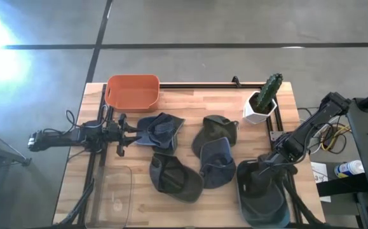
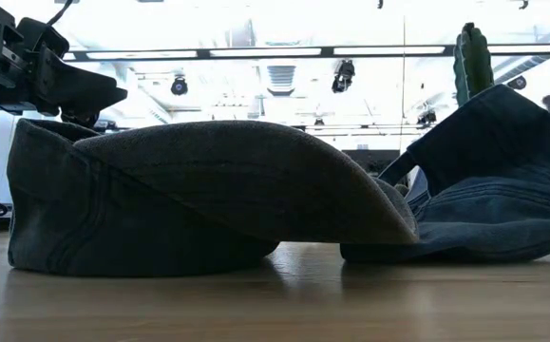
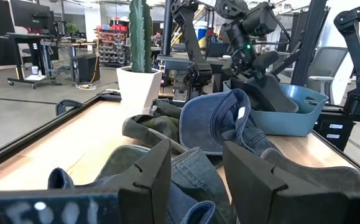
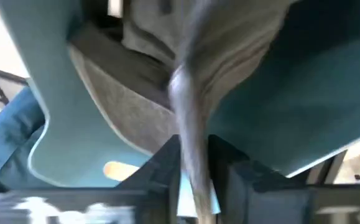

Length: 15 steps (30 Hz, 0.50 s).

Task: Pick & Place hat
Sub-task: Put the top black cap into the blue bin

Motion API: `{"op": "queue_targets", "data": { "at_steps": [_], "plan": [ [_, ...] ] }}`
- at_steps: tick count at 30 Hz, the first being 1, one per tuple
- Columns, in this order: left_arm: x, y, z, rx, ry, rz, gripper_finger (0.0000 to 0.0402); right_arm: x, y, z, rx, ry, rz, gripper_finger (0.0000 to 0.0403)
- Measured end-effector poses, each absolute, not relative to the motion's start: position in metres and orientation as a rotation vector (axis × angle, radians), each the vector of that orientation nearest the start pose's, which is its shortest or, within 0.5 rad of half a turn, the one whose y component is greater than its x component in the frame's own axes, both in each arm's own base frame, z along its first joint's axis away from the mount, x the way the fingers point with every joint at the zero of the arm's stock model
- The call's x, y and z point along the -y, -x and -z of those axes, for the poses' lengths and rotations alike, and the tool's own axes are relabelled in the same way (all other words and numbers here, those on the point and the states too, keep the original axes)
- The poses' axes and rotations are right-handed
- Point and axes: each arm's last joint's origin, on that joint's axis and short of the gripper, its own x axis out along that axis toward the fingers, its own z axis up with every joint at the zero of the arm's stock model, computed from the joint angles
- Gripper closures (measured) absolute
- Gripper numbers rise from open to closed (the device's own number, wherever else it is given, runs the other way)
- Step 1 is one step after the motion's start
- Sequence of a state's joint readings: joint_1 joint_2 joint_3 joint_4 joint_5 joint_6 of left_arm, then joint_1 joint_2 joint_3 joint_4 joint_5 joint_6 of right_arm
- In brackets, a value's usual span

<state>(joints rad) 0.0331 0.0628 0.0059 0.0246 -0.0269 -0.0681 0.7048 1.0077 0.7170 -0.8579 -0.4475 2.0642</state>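
While the right gripper (image 1: pixel 267 166) pinches a dark hat (image 1: pixel 262 184) by its fabric, that hat hangs down into the blue bin (image 1: pixel 244 210) at the table's near right corner; right wrist view shows the cloth clamped between the fingers (image 4: pixel 161 171). Five more hats lie loose mid-table: a blue one (image 1: pixel 160 128) just in front of the left gripper (image 1: pixel 129 131), a dark green one under it, an olive one (image 1: pixel 213 131), a blue one (image 1: pixel 218 164) overlapping it, and a dark olive one (image 1: pixel 174 177) nearest the front edge. Left gripper's fingers (image 3: pixel 147 180) spread apart, holding nothing, well above the table by the blue hat. Orange bin (image 1: pixel 132 92) at far left edge. Potted cactus (image 1: pixel 264 100) at far right corner, just behind the right arm.
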Motion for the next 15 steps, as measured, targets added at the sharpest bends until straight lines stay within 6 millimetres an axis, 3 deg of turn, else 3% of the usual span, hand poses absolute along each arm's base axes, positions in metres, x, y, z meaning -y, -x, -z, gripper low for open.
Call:
{"op": "queue_targets", "data": {
  "at_steps": [6,12,15],
  "plan": [
    [-0.004,-0.101,-0.163,-0.03,0.068,-0.061,0.0262,-0.122,-0.124,-0.232,-1.674,-1.413,0.476,0.0232],
    [-0.004,-0.101,-0.163,-0.03,0.068,-0.061,0.0262,-0.128,-0.131,-0.263,-1.632,-1.373,0.213,0.0174],
    [-0.004,-0.101,-0.163,-0.03,0.068,-0.061,0.0262,-0.125,-0.137,-0.277,-1.506,-1.371,0.2,0.0165]
  ]
}}
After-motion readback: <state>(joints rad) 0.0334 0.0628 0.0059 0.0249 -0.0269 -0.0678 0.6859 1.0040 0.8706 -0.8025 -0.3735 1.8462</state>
